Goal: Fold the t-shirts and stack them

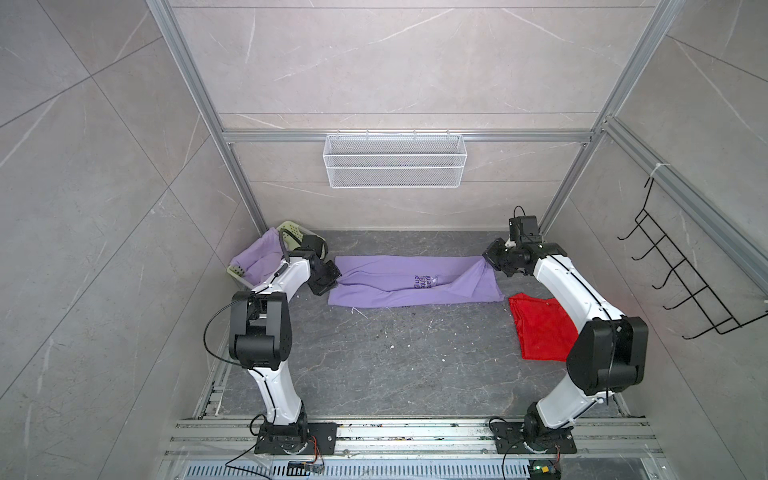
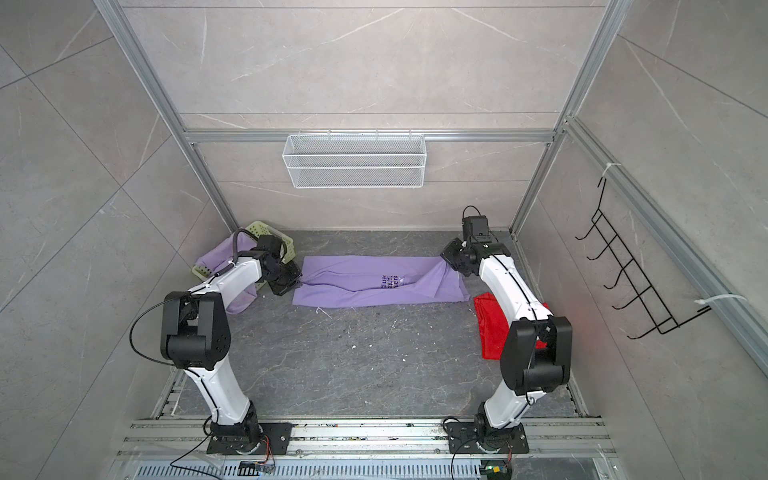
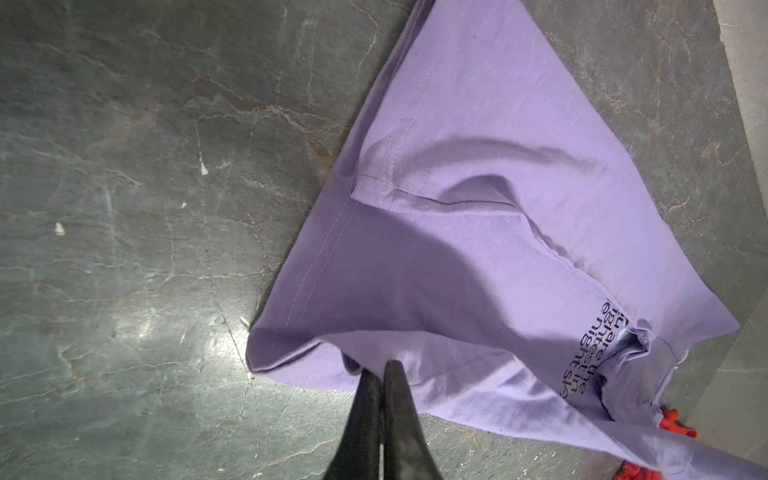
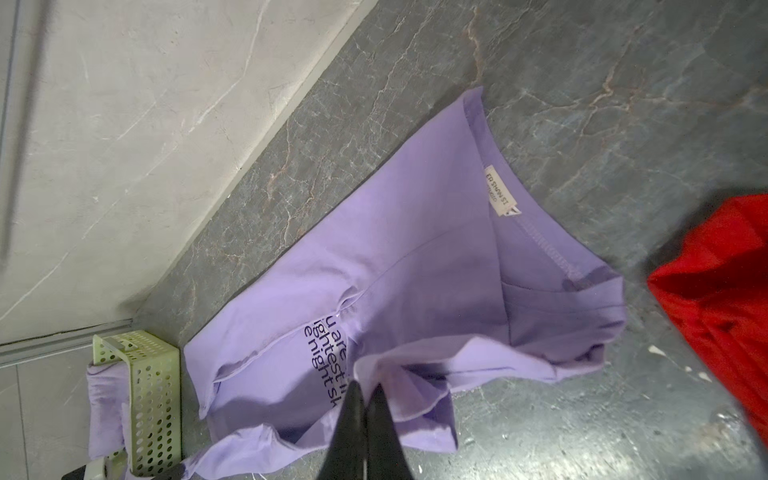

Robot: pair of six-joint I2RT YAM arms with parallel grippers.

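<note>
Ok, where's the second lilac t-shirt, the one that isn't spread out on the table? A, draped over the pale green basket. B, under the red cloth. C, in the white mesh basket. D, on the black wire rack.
A: the second lilac t-shirt hangs over the pale green basket in the back left corner, left of the spread t-shirt.

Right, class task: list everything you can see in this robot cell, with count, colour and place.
printed tee: one, lilac, stretched across table's back
second tee: one, lilac, draped over basket
basket: one, pale green, back left corner
cloth: one, red, table's right
mesh tray: one, white, on back rail
hook rack: one, black, right wall
table: one, dark grey marble
left gripper: black, shut on printed tee's left end
right gripper: black, shut on printed tee's right end
</note>
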